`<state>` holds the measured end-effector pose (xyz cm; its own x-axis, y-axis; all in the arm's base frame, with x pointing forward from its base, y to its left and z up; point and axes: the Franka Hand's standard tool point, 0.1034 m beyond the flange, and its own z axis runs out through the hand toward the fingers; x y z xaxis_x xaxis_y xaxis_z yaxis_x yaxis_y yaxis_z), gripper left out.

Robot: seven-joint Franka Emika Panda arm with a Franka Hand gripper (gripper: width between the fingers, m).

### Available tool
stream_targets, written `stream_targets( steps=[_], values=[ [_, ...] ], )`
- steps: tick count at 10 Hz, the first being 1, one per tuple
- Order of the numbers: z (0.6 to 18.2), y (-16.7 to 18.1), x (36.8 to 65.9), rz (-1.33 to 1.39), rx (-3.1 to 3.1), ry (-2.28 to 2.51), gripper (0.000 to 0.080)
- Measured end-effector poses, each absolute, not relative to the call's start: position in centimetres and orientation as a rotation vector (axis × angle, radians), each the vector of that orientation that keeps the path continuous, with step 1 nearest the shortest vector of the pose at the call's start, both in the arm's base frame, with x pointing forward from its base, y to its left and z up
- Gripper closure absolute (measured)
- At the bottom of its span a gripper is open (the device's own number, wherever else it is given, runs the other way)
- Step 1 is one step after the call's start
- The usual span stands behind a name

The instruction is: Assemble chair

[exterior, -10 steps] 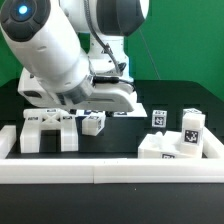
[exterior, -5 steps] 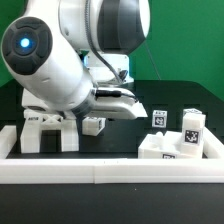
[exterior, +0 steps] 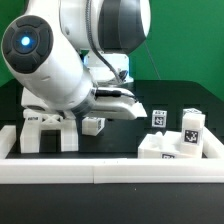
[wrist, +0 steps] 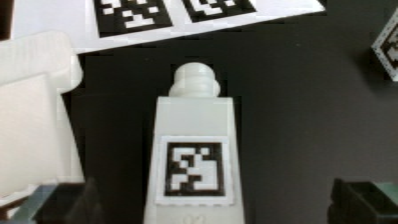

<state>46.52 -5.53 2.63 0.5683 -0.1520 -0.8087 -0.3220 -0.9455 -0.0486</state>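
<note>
Item: chair, unassembled, its white tagged pieces lying loose on a black surface [exterior: 118,140]. Principal piece: one post [wrist: 196,120] with a rounded tip, lying flat with its tag face up, seen in the wrist view. Hand [wrist: 199,205]: spread wide, one of its dark fingers [wrist: 36,203] on either side of the post's tagged end, neither touching it; nothing held. The straddle reads as a line-up for a grasp across the post's narrow width. Beside the post: a white slab [wrist: 32,110], near one finger and the likeliest thing to be clipped when the hand closes. Beyond the rounded tip, apart from it: the marker board [wrist: 178,32]. Exterior view: the arm [exterior: 60,60] fills the upper left and centre and hides the hand. Lower left, a blocky legged piece [exterior: 50,130], and just beside it the post, seen end-on. At right, a tagged cube [exterior: 158,117], an upright block [exterior: 190,128] and a low slab [exterior: 163,148]. The border rail [exterior: 110,170] runs along the bottom.
</note>
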Motion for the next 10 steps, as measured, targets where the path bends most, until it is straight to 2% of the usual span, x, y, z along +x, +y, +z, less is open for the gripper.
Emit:
stream_targets(
  steps=[10],
  values=[
    [2.53,-5.12,46.56,1.331,-2.619,0.433,0.015]
  ],
)
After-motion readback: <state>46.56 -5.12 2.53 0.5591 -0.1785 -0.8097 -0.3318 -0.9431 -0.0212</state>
